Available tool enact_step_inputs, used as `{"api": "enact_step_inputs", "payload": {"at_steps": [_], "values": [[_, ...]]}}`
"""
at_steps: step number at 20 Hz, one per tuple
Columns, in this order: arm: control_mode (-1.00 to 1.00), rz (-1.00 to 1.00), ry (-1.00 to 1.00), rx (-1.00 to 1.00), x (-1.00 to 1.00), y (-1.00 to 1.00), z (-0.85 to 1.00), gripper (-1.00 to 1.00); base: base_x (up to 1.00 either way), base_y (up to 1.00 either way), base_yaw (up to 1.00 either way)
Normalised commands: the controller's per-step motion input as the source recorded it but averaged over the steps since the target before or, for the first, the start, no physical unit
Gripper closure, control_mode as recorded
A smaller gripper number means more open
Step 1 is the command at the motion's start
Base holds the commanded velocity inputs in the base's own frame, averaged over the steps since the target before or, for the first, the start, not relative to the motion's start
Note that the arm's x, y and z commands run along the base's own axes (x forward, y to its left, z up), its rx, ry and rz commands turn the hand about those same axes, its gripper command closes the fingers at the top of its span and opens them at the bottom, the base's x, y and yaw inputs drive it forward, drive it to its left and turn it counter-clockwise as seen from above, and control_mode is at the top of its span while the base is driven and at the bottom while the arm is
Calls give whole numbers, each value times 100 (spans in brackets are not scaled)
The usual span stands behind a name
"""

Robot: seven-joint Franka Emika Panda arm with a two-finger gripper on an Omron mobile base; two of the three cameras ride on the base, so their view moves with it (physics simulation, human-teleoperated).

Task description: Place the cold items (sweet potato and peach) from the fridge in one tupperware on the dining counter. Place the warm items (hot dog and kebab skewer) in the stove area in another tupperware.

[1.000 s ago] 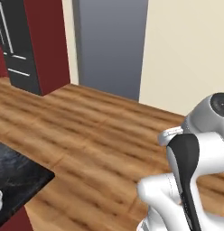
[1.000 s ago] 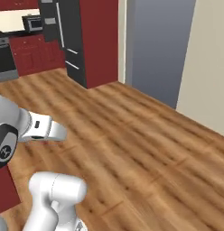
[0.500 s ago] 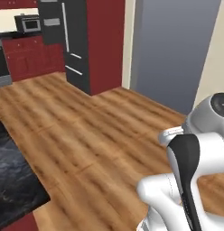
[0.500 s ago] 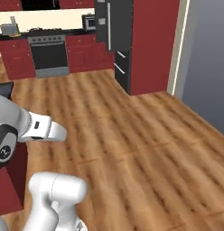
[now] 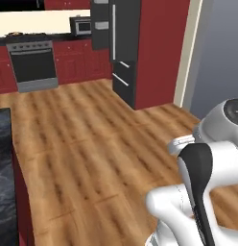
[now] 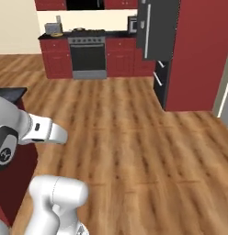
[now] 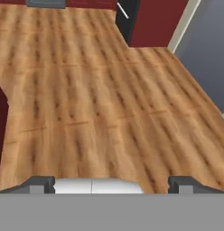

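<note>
My gripper [image 7: 111, 184] is open, its two dark fingertips [image 7: 41, 183] spread wide over bare wooden floor with nothing between them. The tall dark fridge [image 5: 118, 48] stands open against the red wall, seen also in the right base view as the fridge [image 6: 157, 41] and at the top of the hand view as the fridge [image 7: 127, 16]. The stove [image 5: 32, 65] with its dark oven door stands in the far kitchen run; the right base view shows this stove [image 6: 88, 55] straight ahead. The sweet potato, peach, hot dog, kebab skewer and tupperware are out of view.
A dark marble-topped counter [image 5: 3, 182] with a red base runs along the left; its corner [image 6: 10, 94] sits close behind my arm. Red cabinets [image 6: 56, 62] flank the stove, with a microwave [image 5: 81, 25] on the worktop. A grey wall [image 5: 219, 53] rises at the right. Wooden floor [image 6: 134, 137] lies between.
The whole picture has swung: the base has turned, so the fridge and stove run have slid rightwards into view. The gripper stays open.
</note>
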Motion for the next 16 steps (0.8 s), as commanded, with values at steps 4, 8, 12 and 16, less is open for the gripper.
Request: {"api": "enact_step_inputs", "payload": {"at_steps": [4,8,12,16], "values": [[100,0,0,0,0,0,0,-100,100,-23,26],[100,0,0,0,0,0,0,-100,100,-1,4],[100,0,0,0,0,0,0,-100,100,12,-3],[100,0,0,0,0,0,0,-100,100,38,-13]]}}
